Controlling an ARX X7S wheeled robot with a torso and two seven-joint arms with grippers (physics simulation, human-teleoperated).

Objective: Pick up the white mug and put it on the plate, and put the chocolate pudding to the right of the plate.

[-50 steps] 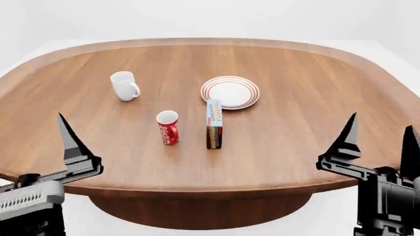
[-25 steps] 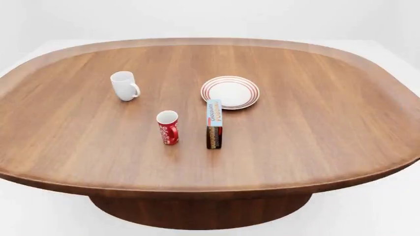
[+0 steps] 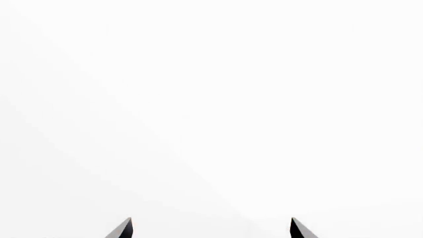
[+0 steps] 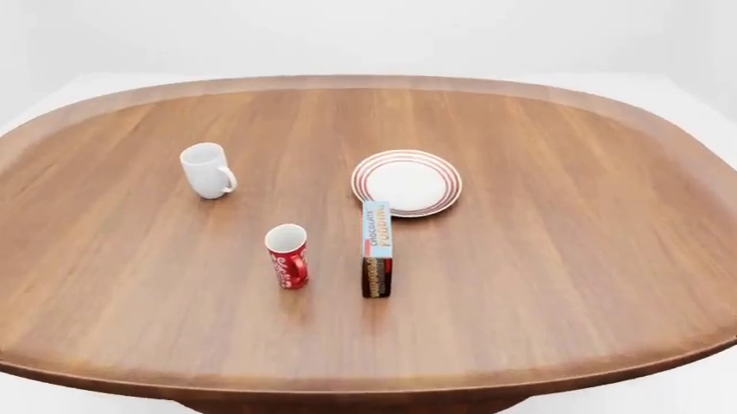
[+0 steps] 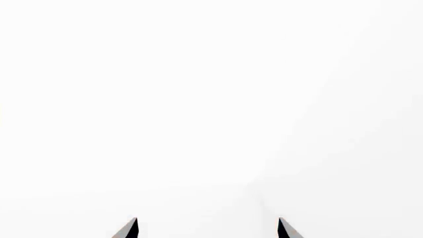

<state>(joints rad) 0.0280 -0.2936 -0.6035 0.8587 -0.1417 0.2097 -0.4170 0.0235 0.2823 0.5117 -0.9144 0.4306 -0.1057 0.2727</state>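
Four things stand on the round wooden table [image 4: 599,259], and I hold none of them. The white mug [image 4: 206,171] sits upright toward my left, well apart from the plate [image 4: 406,182], its handle turned toward the plate. The chocolate pudding [image 4: 377,248] stands on end just in front of the plate's near rim, so it is not yet on the plate's right. A red cup [image 4: 286,255] stands beside the carton, between it and the mug's side of the table.

Neither arm shows in the head view. My left gripper [image 3: 210,229] and right gripper [image 5: 207,228] each show only two dark fingertips spread wide against blank white, so both are released and empty, pointed away from the table. I judge the task unstarted; reaching for the mug comes first.
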